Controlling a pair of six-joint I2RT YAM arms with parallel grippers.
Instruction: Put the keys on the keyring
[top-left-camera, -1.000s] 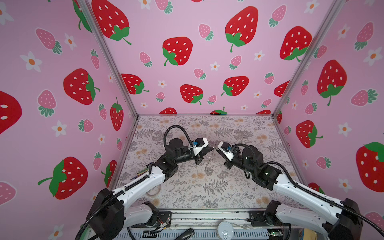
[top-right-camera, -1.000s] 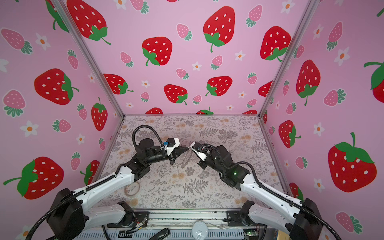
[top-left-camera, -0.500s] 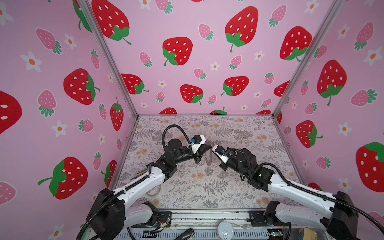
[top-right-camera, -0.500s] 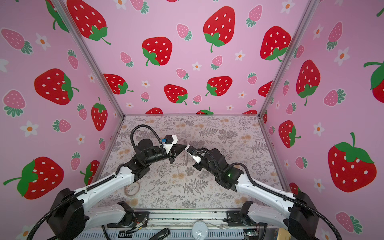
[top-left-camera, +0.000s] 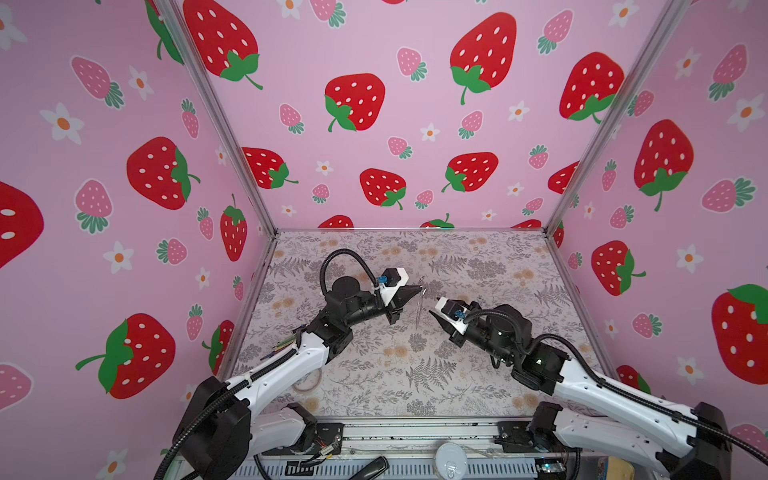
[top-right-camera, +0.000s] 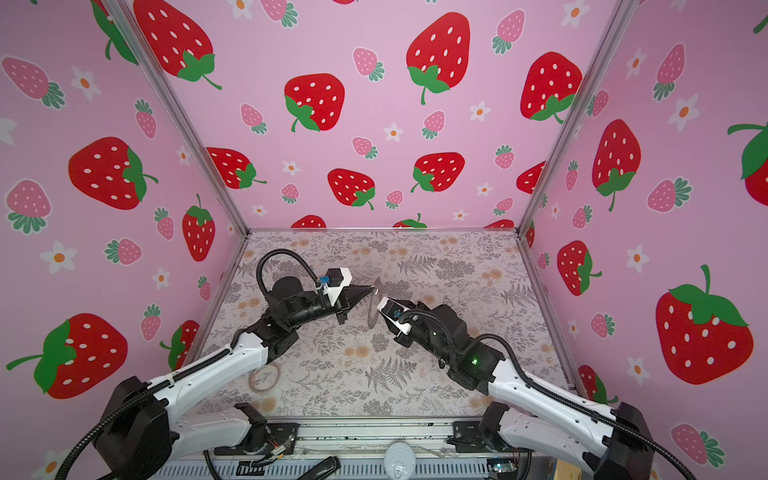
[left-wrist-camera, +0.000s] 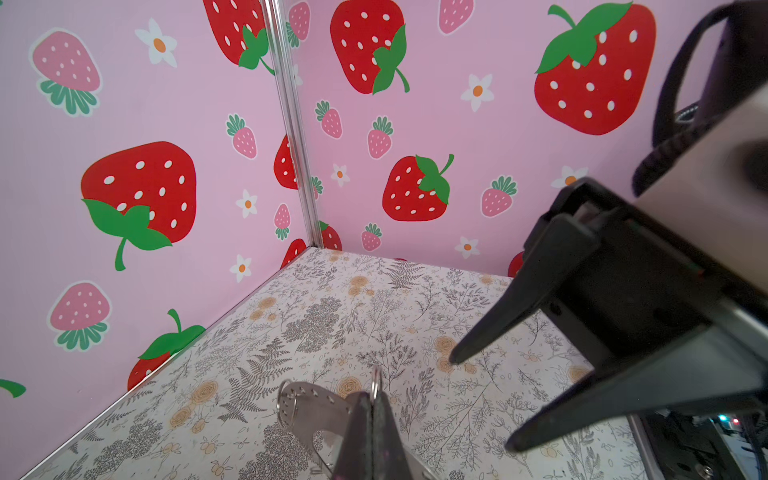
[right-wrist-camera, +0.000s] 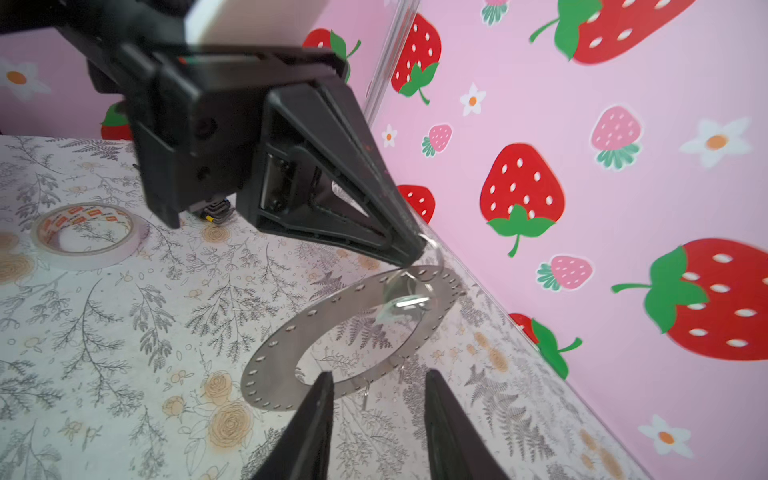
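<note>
While aloft, keyring (right-wrist-camera: 278, 357) in left pincer (right-wrist-camera: 413, 253)

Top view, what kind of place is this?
Probably a robot test booth: pink strawberry-print walls enclose a floral tabletop, with the left arm and right arm mounted at a front rail.

keys (right-wrist-camera: 409, 302) blurred, keyring (left-wrist-camera: 309, 405) partly behind left gripper (left-wrist-camera: 372, 401)

No legible text found. Orange-red print noted on inner core of tape roll (right-wrist-camera: 83, 214), too blurred and small to be read.
</note>
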